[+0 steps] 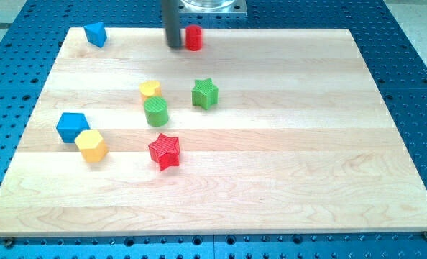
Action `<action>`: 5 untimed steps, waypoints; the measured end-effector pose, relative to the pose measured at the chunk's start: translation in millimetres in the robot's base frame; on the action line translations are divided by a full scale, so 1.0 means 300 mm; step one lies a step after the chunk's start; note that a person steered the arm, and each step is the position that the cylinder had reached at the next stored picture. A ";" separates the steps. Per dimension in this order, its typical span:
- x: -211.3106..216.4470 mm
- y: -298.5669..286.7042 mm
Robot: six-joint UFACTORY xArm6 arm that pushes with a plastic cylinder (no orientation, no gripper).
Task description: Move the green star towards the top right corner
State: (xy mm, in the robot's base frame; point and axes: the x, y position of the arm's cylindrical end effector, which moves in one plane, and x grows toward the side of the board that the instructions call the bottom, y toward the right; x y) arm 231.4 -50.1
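The green star [205,93] lies on the wooden board [285,144] a little left of the middle, in the upper half. My tip [175,45] stands near the view's top edge of the board, well above and slightly left of the green star. It is just left of a red cylinder [193,37], close to it or touching it; I cannot tell which.
A green cylinder [156,111] and a small yellow block [150,89] sit left of the green star. A red star [164,151] lies below them. A blue block [72,126] and a yellow block [91,145] sit at the left. Another blue block [95,34] is at the top left corner.
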 end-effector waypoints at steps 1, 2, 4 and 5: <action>0.078 -0.047; 0.017 0.099; 0.083 -0.065; 0.311 -0.303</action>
State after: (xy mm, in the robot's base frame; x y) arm 324.7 -141.1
